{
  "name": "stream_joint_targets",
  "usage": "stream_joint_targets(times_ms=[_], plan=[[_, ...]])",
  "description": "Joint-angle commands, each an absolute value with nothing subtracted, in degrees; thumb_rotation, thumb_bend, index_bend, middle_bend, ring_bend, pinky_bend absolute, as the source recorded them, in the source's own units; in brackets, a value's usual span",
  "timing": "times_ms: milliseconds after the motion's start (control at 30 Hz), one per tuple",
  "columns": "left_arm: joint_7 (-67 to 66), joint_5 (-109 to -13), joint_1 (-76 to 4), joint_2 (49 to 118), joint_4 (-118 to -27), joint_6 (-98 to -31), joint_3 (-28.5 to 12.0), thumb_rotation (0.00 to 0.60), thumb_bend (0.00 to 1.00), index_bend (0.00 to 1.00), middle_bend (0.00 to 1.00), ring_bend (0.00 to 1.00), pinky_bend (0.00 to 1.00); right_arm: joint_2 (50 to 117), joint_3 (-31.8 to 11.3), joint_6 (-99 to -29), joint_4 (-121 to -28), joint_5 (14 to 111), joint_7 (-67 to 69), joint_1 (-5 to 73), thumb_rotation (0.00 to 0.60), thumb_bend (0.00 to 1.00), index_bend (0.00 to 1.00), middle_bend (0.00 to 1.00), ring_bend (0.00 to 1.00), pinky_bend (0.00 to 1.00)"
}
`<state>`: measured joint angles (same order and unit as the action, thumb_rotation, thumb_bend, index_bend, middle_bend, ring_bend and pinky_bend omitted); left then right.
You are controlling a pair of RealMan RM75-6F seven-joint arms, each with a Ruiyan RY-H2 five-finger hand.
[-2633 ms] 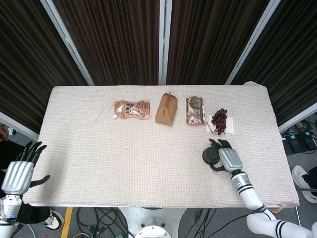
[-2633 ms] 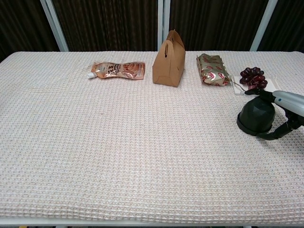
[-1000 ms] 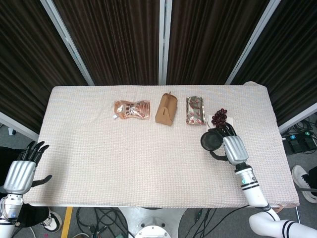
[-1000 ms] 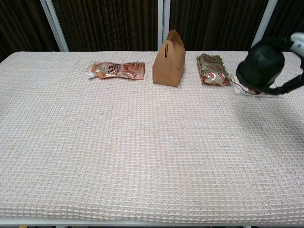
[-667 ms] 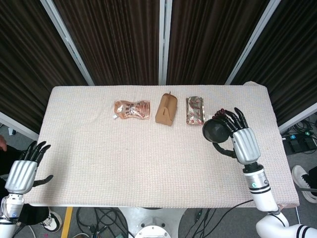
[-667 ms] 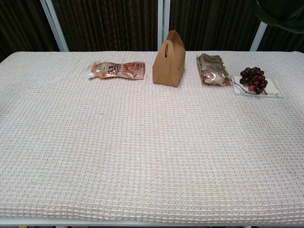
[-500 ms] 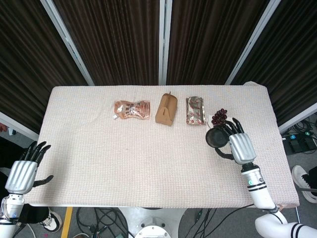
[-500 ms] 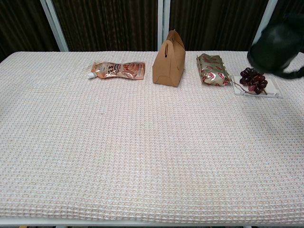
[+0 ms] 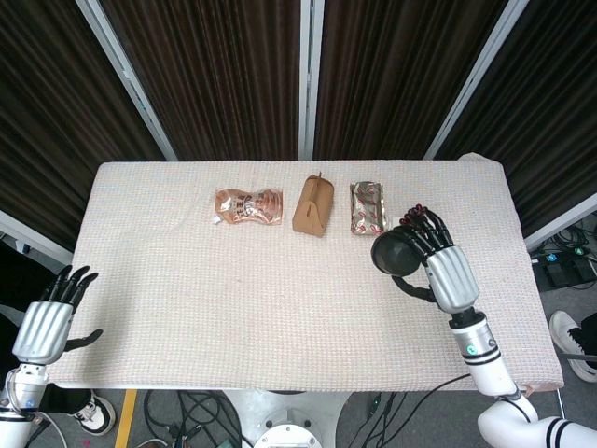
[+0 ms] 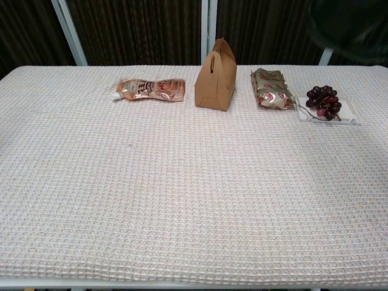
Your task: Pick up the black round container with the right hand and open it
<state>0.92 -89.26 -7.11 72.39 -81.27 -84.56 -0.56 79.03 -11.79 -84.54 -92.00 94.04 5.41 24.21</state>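
From the head view, the right hand (image 9: 446, 271) holds the black round container (image 9: 395, 252) up off the tabletop (image 9: 187, 299), fingers wrapped over its right side, forearm running back toward the near edge. The left hand (image 9: 45, 327) hangs beyond the tabletop's left corner, fingers spread, holding nothing.

From the chest view, the black round container (image 10: 348, 24) shows blurred at the top right, above the grapes (image 10: 323, 100).

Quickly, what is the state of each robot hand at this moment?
Left robot hand: open, holding nothing, beside the table's left edge.
Right robot hand: holding the black round container above the table.
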Motion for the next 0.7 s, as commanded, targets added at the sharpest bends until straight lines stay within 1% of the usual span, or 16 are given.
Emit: stream_joint_targets(times_ms=[33, 133, 167, 267, 333, 400, 600, 700], plan=[[0.93, -89.29, -7.15, 72.26, -81.30, -84.51, -0.53, 0.600, 0.02, 0.13, 0.07, 0.00, 0.22, 76.66, -12.49, -90.72, -94.62, 96.53, 2.83, 21.69, 0.600, 0.27, 0.43, 0.50, 0.13, 0.01], [1.16, -89.37, -7.11, 72.05, -81.45, -84.71, -0.55, 0.600, 0.02, 0.13, 0.07, 0.00, 0.22, 80.42, -9.87, -78.57, -85.10, 88.80, -4.83, 23.88, 0.600, 0.27, 0.43, 0.50, 0.13, 0.00], [1.22, -89.36, -7.10, 72.02, -81.55, -84.78, -0.58, 0.600, 0.02, 0.13, 0.07, 0.00, 0.22, 81.88, -8.87, -73.19, -82.30, 85.63, -6.79, 24.93, 0.600, 0.27, 0.42, 0.50, 0.13, 0.00], [1.25, -89.38, -7.02, 71.93, -81.77, -84.87, -0.53, 0.600, 0.02, 0.13, 0.07, 0.00, 0.22, 84.13, -7.20, -63.00, -79.17, 79.33, -8.53, 26.74, 0.600, 0.28, 0.42, 0.50, 0.13, 0.00], [1.31, -89.36, -6.91, 71.84, -81.77, -84.89, -0.42, 0.600, 0.02, 0.13, 0.07, 0.00, 0.22, 84.65, -6.80, -61.07, -78.50, 78.33, -9.90, 27.36, 0.600, 0.28, 0.42, 0.50, 0.13, 0.00], [1.44, -89.29, -6.89, 71.77, -81.79, -84.76, -0.35, 0.600, 0.02, 0.13, 0.07, 0.00, 0.22, 84.37, -6.93, -60.97, -79.20, 77.88, -11.07, 27.56, 0.600, 0.28, 0.42, 0.50, 0.13, 0.00], [2.19, -89.25, -7.02, 71.84, -81.65, -84.32, -0.23, 0.600, 0.02, 0.13, 0.07, 0.00, 0.22, 79.92, -10.22, -61.15, -84.54, 74.33, -11.52, 28.11, 0.600, 0.28, 0.43, 0.51, 0.13, 0.00], [2.37, -89.09, -7.08, 71.96, -81.53, -84.06, -0.22, 0.600, 0.02, 0.13, 0.07, 0.00, 0.22, 77.89, -10.58, -58.51, -88.38, 73.79, -11.39, 29.56, 0.600, 0.28, 0.43, 0.51, 0.13, 0.00]])
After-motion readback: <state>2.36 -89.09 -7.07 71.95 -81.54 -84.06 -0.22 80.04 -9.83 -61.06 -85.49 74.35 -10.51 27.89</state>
